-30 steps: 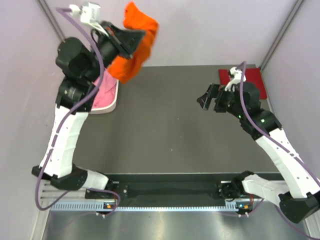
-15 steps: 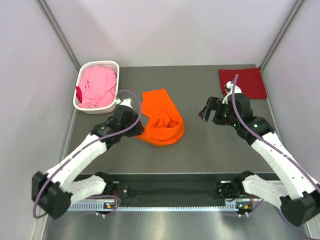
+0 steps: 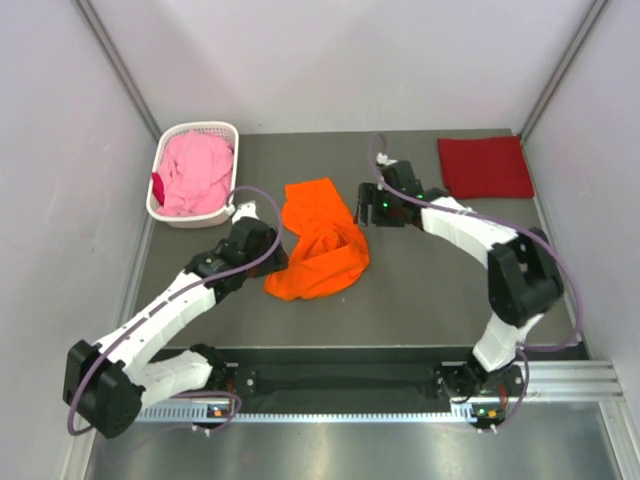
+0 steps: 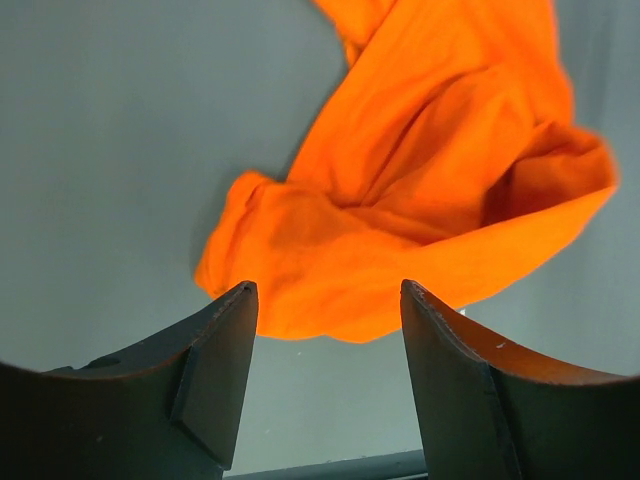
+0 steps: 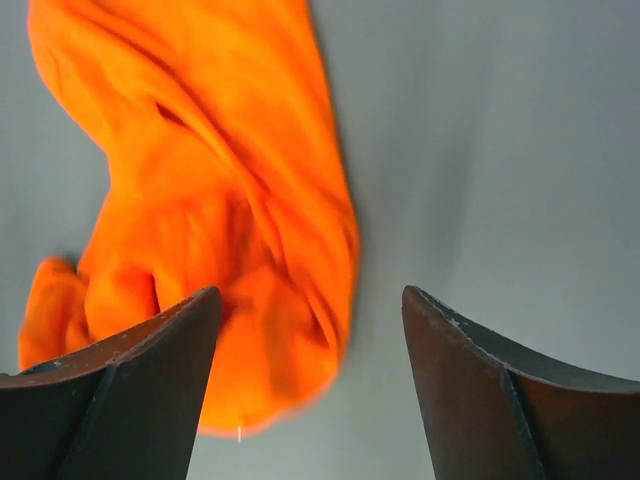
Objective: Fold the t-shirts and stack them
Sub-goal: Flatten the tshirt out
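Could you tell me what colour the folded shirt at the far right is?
Dark red; the folded shirt shows best from the top camera.

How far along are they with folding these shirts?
One looks done: the dark red shirt lies flat and squared at the far right. In hand: the orange shirt, crumpled mid-table, with the left arm and right arm beside it, jaws open, neither gripping it. Left: the pink shirt, bunched in the white basket, and any stacking.
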### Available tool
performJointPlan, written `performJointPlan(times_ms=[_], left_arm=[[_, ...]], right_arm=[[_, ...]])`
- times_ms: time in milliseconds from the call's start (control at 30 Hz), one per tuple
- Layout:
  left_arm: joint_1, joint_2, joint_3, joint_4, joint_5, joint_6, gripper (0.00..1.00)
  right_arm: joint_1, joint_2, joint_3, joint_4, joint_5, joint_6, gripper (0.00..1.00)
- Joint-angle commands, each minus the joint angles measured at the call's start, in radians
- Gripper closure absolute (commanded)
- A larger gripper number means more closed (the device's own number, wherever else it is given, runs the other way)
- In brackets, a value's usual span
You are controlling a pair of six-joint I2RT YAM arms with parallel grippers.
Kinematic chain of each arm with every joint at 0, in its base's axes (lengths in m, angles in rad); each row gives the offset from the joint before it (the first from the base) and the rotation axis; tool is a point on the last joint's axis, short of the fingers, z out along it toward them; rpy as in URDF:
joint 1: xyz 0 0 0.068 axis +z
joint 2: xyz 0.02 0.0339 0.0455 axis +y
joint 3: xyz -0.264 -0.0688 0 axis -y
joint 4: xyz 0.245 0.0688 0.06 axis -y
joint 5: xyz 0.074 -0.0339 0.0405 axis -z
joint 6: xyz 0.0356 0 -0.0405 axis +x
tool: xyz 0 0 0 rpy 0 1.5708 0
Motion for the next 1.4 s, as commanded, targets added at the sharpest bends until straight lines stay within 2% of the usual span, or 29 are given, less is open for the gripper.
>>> performJointPlan(times_ms=[0, 100, 200, 333, 400, 433, 467, 500, 533, 600, 633, 700, 733, 767, 867, 900, 967, 1067, 1100, 1167, 1200, 1267, 1300, 1333, 1367], left_arm=[[0.002, 0.022, -0.035, 0.109, 0.026, -0.032, 0.36], [0.003, 0.051, -0.056, 0.117, 0.055, -0.054, 0.36], [0.003, 0.114, -0.113, 0.174, 0.166, -0.060, 0.35], [0.002, 0.175, -0.179, 0.241, 0.213, -0.117, 0.38], [0.002, 0.186, -0.179, 0.257, 0.236, -0.121, 0.47], [0.000, 0.191, -0.176, 0.258, 0.232, -0.114, 0.57], [0.002, 0.196, -0.167, 0.255, 0.197, -0.106, 0.79], [0.002, 0.203, -0.144, 0.246, 0.181, -0.092, 0.96], [0.002, 0.211, -0.123, 0.235, 0.148, -0.086, 1.00], [0.003, 0.240, -0.075, 0.231, 0.045, -0.065, 1.00], [0.011, 0.252, 0.009, 0.223, 0.016, -0.034, 1.00], [0.043, 0.301, 0.145, 0.185, -0.030, -0.009, 1.00], [0.046, 0.317, 0.301, 0.112, -0.038, 0.020, 1.00], [0.046, 0.330, 0.392, 0.076, -0.052, 0.032, 1.00], [0.042, 0.352, 0.563, 0.016, -0.087, 0.070, 1.00], [0.042, 0.340, 0.568, 0.020, -0.092, 0.077, 1.00], [0.042, 0.314, 0.507, 0.040, -0.078, 0.072, 1.00], [0.042, 0.242, 0.360, 0.080, -0.005, 0.019, 1.00], [0.040, 0.198, 0.233, 0.091, 0.011, 0.002, 1.00], [0.039, 0.148, 0.108, 0.108, 0.041, -0.057, 1.00], [0.039, 0.104, 0.010, 0.111, 0.042, -0.084, 1.00], [0.040, 0.064, -0.070, 0.097, 0.034, -0.107, 1.00], [0.037, 0.032, -0.096, 0.090, 0.037, -0.114, 1.00], [0.039, 0.018, -0.127, 0.083, 0.045, -0.112, 1.00], [0.039, 0.007, -0.130, 0.082, 0.063, -0.106, 0.92]], right_arm=[[0.048, 0.145, 0.160, 0.068, 0.008, -0.108, 0.27], [0.077, 0.245, 0.242, 0.029, 0.023, -0.138, 0.28], [0.117, 0.283, 0.258, 0.031, 0.118, -0.186, 0.28], [0.143, 0.335, 0.258, 0.045, 0.098, -0.188, 0.27], [0.146, 0.352, 0.251, 0.050, 0.124, -0.175, 0.37], [0.148, 0.352, 0.249, 0.051, 0.164, -0.172, 0.51], [0.146, 0.351, 0.247, 0.056, 0.181, -0.169, 0.58], [0.146, 0.346, 0.257, 0.056, 0.199, -0.172, 0.63], [0.143, 0.343, 0.269, 0.056, 0.245, -0.175, 0.76], [0.136, 0.329, 0.321, 0.038, 0.308, -0.181, 0.90], [0.122, 0.320, 0.344, 0.030, 0.400, -0.183, 1.00], [0.097, 0.264, 0.422, -0.002, 0.462, -0.178, 1.00], [0.067, 0.235, 0.442, -0.008, 0.471, -0.177, 1.00], [0.054, 0.199, 0.456, -0.013, 0.471, -0.177, 1.00], [0.021, 0.043, 0.462, -0.013, 0.473, -0.189, 1.00], [0.016, -0.030, 0.439, -0.025, 0.470, -0.189, 1.00], [0.013, -0.094, 0.389, -0.039, 0.474, -0.186, 1.00], [0.014, -0.224, 0.191, -0.056, 0.442, -0.108, 1.00], [0.014, -0.297, 0.051, -0.052, 0.431, -0.055, 1.00], [0.014, -0.374, -0.092, -0.042, 0.419, 0.005, 1.00], [0.013, -0.449, -0.221, -0.035, 0.411, 0.065, 1.00], [0.013, -0.516, -0.332, -0.029, 0.378, 0.114, 0.98], [0.014, -0.567, -0.408, -0.035, 0.367, 0.156, 0.94], [0.014, -0.588, -0.432, -0.044, 0.350, 0.171, 0.75], [0.014, -0.602, -0.446, -0.076, 0.345, 0.185, 0.65]])
